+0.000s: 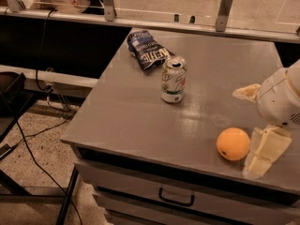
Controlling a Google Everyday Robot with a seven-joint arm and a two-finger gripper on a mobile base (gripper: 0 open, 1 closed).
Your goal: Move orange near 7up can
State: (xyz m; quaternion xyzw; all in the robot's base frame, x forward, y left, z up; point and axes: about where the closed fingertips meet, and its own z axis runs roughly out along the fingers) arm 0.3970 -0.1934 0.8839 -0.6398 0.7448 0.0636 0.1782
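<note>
We log: orange [233, 144], ungrasped, well apart from 7up can [173, 79]; pincer [249, 131] spread just beside it; grasp and carry remain, we judge.

The 7up can [173, 79] is stood upright on the table [126, 116]. Just behind the can and slightly to its left, the chip bag [147, 50] is laid. In front of the can and well to its right, the orange [233, 144] is set near the front edge. Farther right of the can again, just beside the orange, the gripper [263, 150] is placed.
</note>
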